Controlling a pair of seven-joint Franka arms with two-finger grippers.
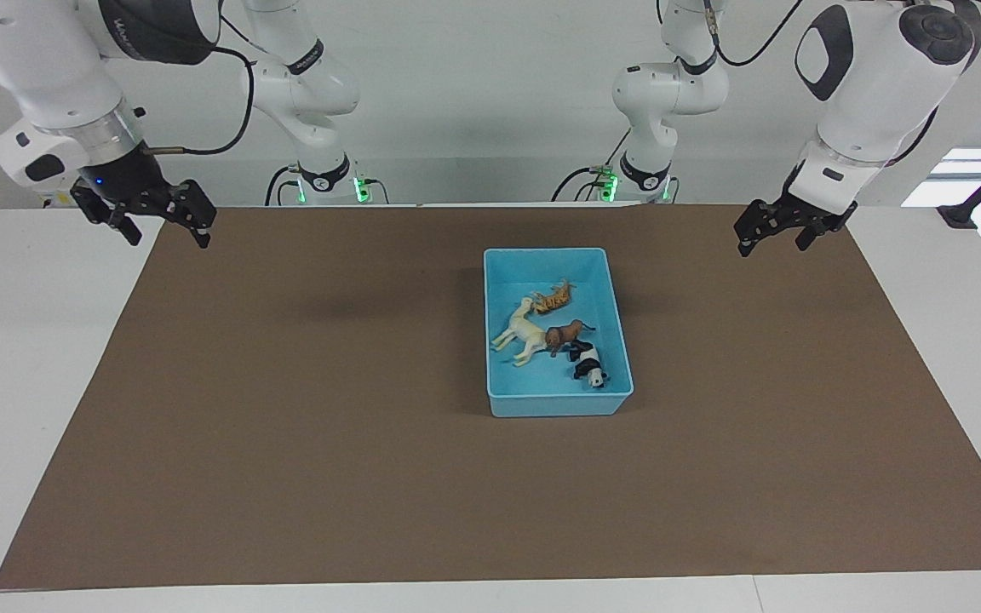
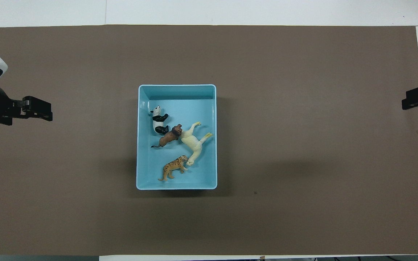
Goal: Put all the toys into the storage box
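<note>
In the facing view, the light blue storage box (image 1: 556, 332) sits on the brown mat (image 1: 286, 426) that covers the tabletop (image 1: 31, 358), roughly midway between the two arms. All four toys lie inside the box. The orange striped cat (image 1: 556, 298) is at the end of the box nearest the robots. The cream long-necked animal (image 1: 523, 332) lies on its side along the wall toward the right arm's end. The brown lion (image 1: 565, 335) is just beside it, touching or nearly touching. The panda (image 1: 589, 364) lies farthest from the robots of the four, close to the lion. The left pincer (image 1: 778, 230) hangs in the air well away from the box, over the mat's edge at the left arm's end, its fingers spread apart and holding nothing. The right pincer (image 1: 163, 220) hangs over the mat's edge at the right arm's end, also well apart from the box, fingers spread wide and empty.

In the overhead view, the storage box (image 2: 176, 185) holds the cat (image 2: 173, 167), the cream animal (image 2: 193, 143), the lion (image 2: 168, 137) and the panda (image 2: 158, 119). The lion's head meets the cream animal's body, and the cat's head is right by the cream animal's head. The left pincer (image 2: 36, 108) and the right pincer (image 2: 417, 98) show at the frame edges, far from the box.
</note>
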